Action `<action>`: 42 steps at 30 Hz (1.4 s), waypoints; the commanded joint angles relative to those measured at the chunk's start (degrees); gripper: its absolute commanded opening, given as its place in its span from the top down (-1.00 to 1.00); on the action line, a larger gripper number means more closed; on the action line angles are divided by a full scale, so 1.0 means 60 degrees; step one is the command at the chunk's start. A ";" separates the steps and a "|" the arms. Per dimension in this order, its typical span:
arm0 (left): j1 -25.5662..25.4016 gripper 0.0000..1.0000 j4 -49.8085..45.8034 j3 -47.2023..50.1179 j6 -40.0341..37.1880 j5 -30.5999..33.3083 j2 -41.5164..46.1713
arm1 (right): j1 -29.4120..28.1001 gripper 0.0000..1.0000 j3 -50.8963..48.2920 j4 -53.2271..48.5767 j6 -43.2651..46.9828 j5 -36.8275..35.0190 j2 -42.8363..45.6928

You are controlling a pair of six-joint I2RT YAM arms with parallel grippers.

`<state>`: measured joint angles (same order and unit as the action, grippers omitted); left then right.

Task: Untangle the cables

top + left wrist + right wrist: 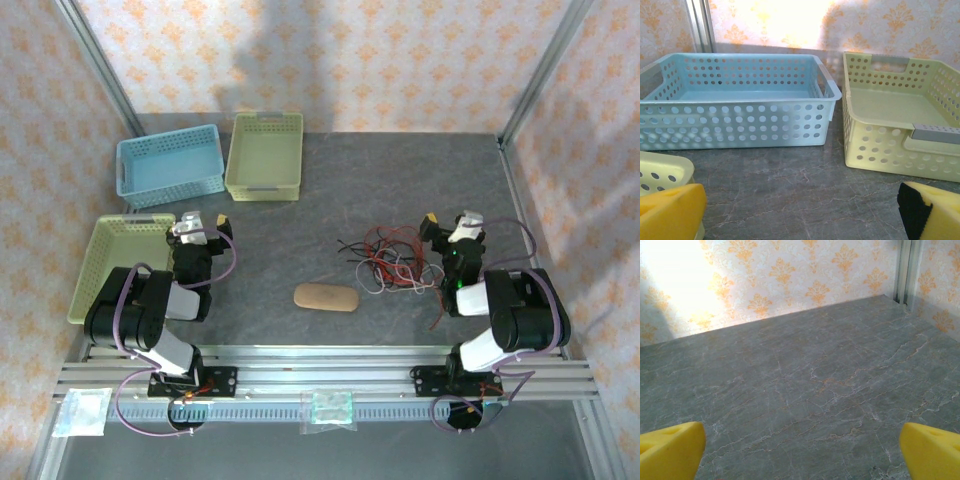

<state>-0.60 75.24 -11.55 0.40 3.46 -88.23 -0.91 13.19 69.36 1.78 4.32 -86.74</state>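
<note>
- No text, label, brand, number or sign can be read.
- Wallpaper (350, 60), upper frame: orange ornament, no lettering.
- Clear packets (82, 412) along the lower edge: too small to tell any print.

The desk (400, 180) has a matt grey, marble-veined surface, the blue basket (740, 125) and the pale yellow basket (875, 145) are smooth perforated plastic with a faint sheen, the fingers (670, 210) of the left end effector (800, 212) look matt yellow, one faced with a dull black pad, and the rail (330, 362) at the near edge is ribbed bare metal.
</note>
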 commanded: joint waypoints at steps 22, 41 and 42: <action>-0.0933 -0.99 -0.2686 -0.0172 -0.0186 0.1168 0.3087 | 0.0034 -0.99 0.0043 -0.1981 -0.0208 -0.0059 0.2611; -0.1145 -0.99 -1.2064 -0.3063 0.5468 0.2457 0.7102 | 0.0032 -0.99 0.3672 -1.1991 -0.5251 -0.1881 0.5580; -0.1145 -0.99 -1.2475 -0.3340 0.5480 0.2191 0.7042 | 0.0037 -0.99 0.3908 -1.2252 -0.5015 -0.1414 0.5409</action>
<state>-7.14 13.85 -27.53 26.20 17.17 -46.44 -0.91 32.86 11.55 -23.53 -2.90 -52.45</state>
